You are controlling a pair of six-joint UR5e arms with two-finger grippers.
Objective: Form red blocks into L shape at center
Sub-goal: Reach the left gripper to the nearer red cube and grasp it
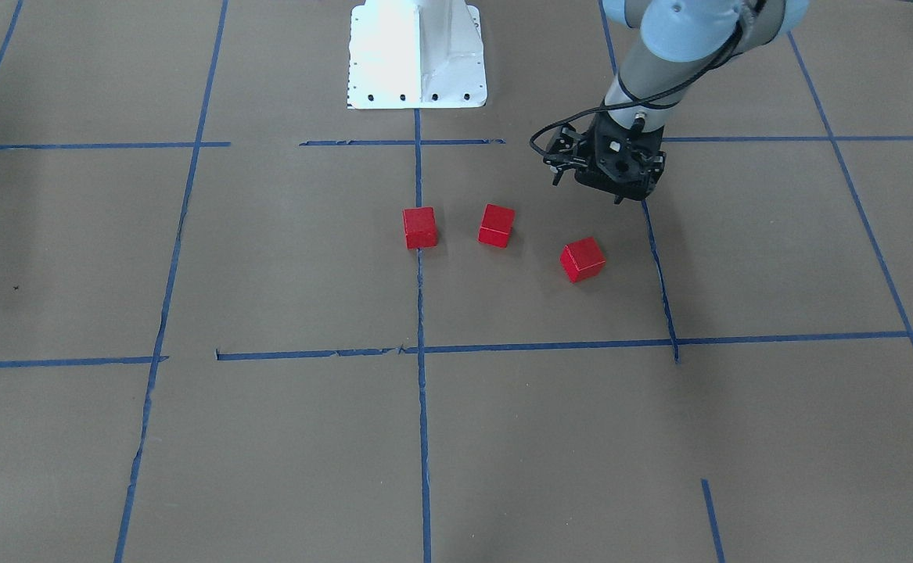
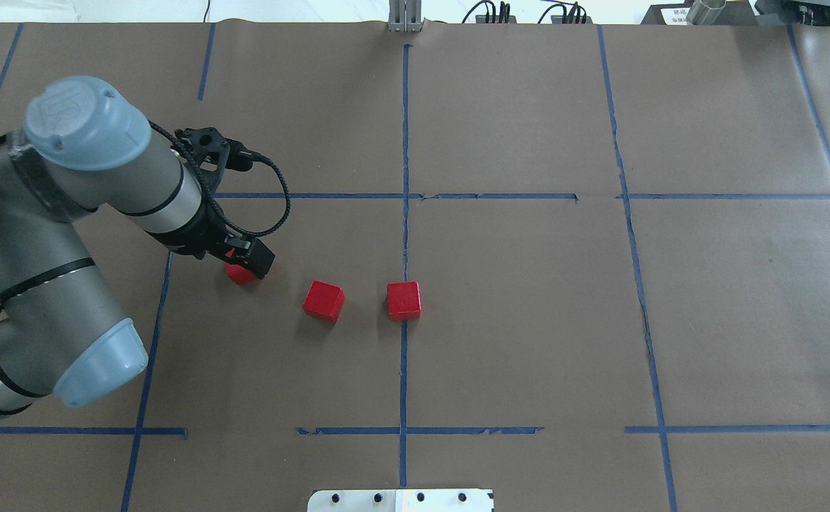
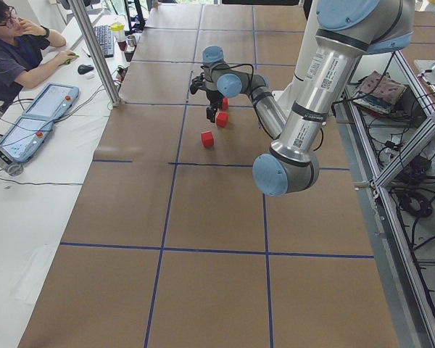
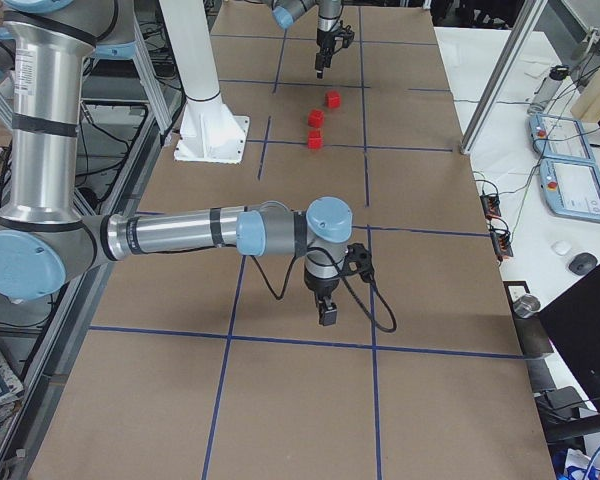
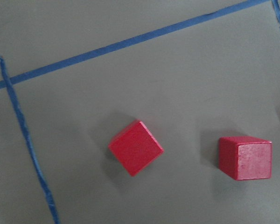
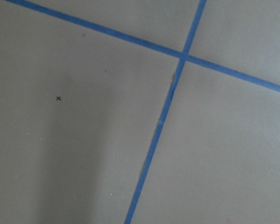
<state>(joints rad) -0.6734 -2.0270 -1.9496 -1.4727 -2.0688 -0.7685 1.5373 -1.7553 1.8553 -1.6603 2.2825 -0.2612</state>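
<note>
Three red blocks lie on the brown paper. One block [image 1: 420, 227] [image 2: 404, 300] sits on the long blue tape line at the center [image 1: 419, 297]. A second block [image 1: 497, 225] [image 2: 323, 301] lies a short gap toward my left side. The third block [image 1: 583, 259] [image 2: 242, 273], turned at an angle, lies farther that way, partly covered in the overhead view. My left gripper [image 1: 616, 195] [image 2: 257, 262] hovers over it, holding nothing; it is open. My right gripper [image 4: 327, 315] hangs over bare paper far from the blocks, and it is open.
The white robot base plate [image 1: 417, 55] [image 2: 400, 500] stands at the robot's edge of the table. A person [image 3: 14, 43] sits at a side desk with control tablets [image 3: 40, 119], and an aluminium post [image 3: 101, 58] stands beside it. Blue tape lines grid the paper.
</note>
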